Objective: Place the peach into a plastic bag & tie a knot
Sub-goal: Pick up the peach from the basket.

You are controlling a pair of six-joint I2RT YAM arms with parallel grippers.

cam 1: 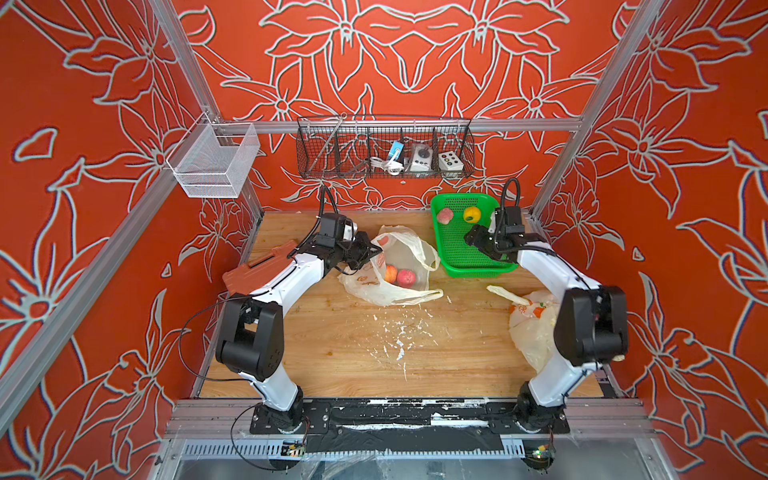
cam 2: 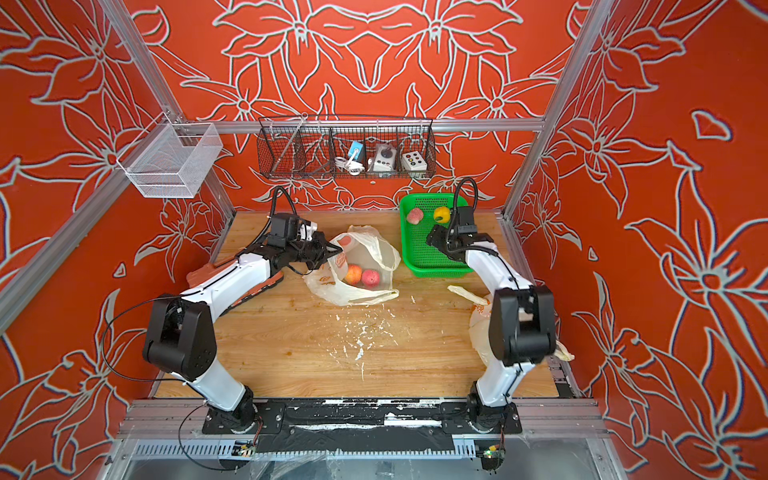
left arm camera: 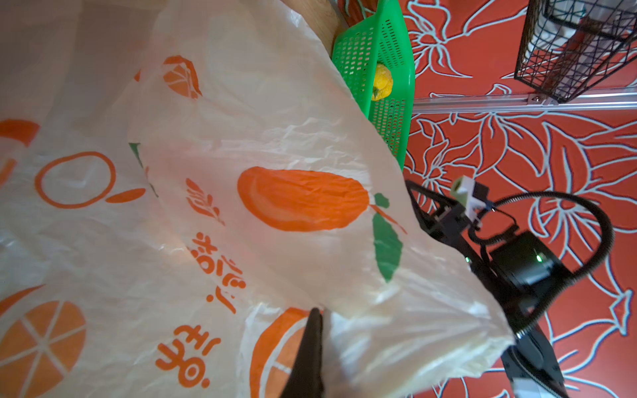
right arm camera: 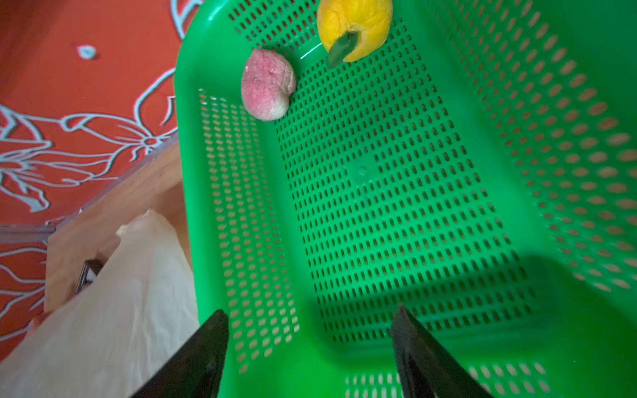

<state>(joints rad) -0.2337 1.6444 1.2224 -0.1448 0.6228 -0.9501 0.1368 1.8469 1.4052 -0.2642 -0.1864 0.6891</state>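
left gripper [left arm camera: 315,315] pinched shut on plastic bag [cam 1: 374,291] rim, red peach [cam 1: 406,277] and orange peach [cam 1: 390,274] inside, right gripper [right arm camera: 310,312] jaws wide, empty, over green basket [cam 1: 457,257] — pink peach [right arm camera: 267,84], yellow fruit [right arm camera: 355,27] at its far end

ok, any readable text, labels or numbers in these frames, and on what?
On the open plastic bag: orange printed characters, sideways and creased; I can't read them reliably.
On the second bag: orange print, too small to read.
On the devices in the wire basket: any markings too small to read.
Nothing else shows text.
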